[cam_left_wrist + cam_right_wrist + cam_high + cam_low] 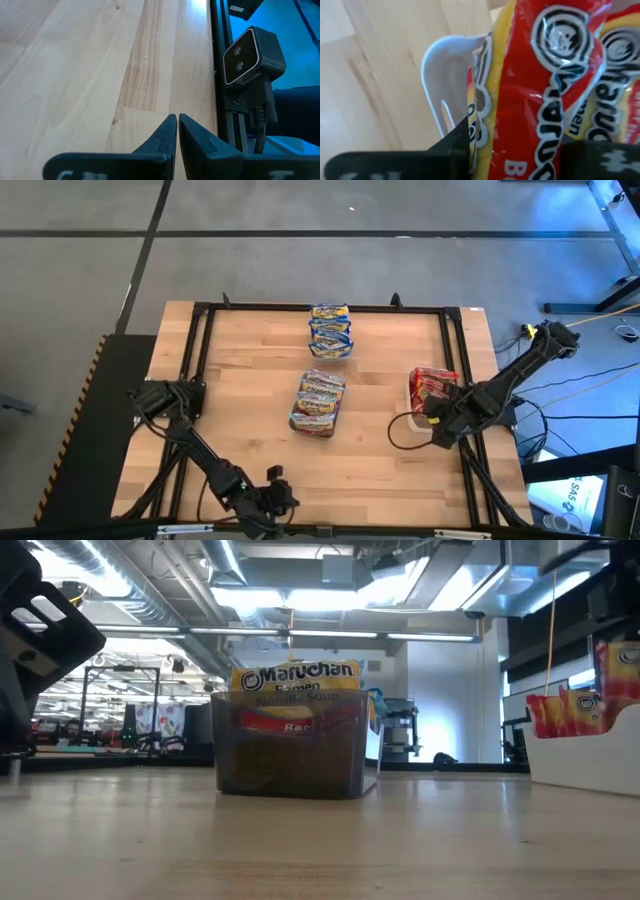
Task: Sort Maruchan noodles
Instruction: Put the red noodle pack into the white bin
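The left arm lies folded low at the bottom left of the high view, its left gripper (281, 502) near the bottom centre, fingers pressed together. The right arm reaches in from the right edge, and the right gripper (437, 423) sits at centre right, its fingers part open around a red-and-yellow noodle packet (540, 85).

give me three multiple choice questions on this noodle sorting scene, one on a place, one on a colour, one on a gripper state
1. Where is the right gripper?
A. at the white bin on the table's right side
B. over the blue packets at the far edge
C. parked at the near edge

2. What colour marks the packet between the right gripper's fingers?
A. blue
B. green
C. red

3. How are the left gripper's fingers?
A. wide open
B. shut, empty
C. shut on a packet

Answers:
1. A: the high view shows it at the white bin.
2. C: the right wrist view shows a red and yellow packet between its fingers.
3. B: the left wrist view shows the fingertips together over bare table.
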